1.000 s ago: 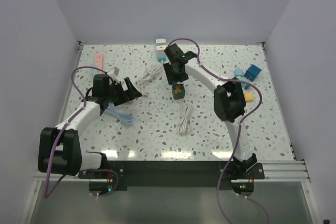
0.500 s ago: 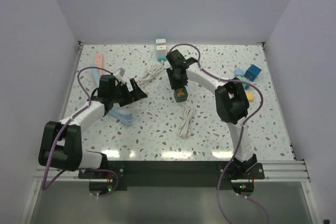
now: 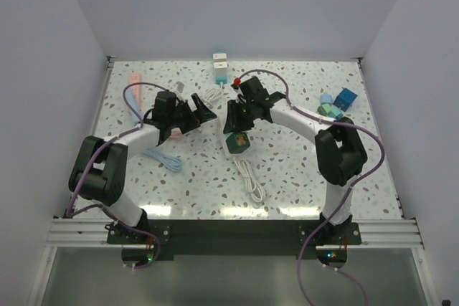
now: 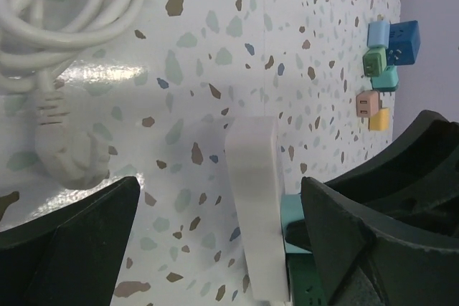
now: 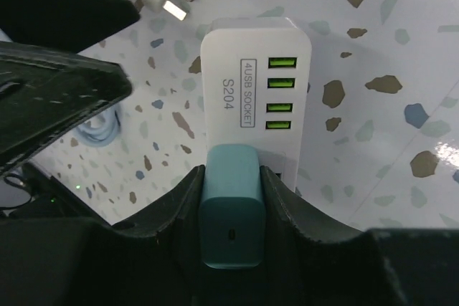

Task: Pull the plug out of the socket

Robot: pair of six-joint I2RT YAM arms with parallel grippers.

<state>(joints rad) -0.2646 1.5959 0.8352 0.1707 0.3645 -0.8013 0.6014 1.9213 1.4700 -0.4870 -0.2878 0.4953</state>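
The socket (image 5: 256, 98) is white with four green ports and dark lettering; the plug (image 5: 229, 213) is teal. The counter (image 5: 373, 48) is white terrazzo flecked brown, teal and blue. The cable (image 4: 64, 5) is white, the right claw (image 5: 231, 177) black.

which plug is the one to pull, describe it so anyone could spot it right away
Find the white socket block marked 4USB SOCKET, with four green ports, between the two arms. At the end below those ports sits a plain teal plug, clamped in the right gripper. Unlike the coloured plugs lying loose toward the table's right side, it is plugged in and gripped.
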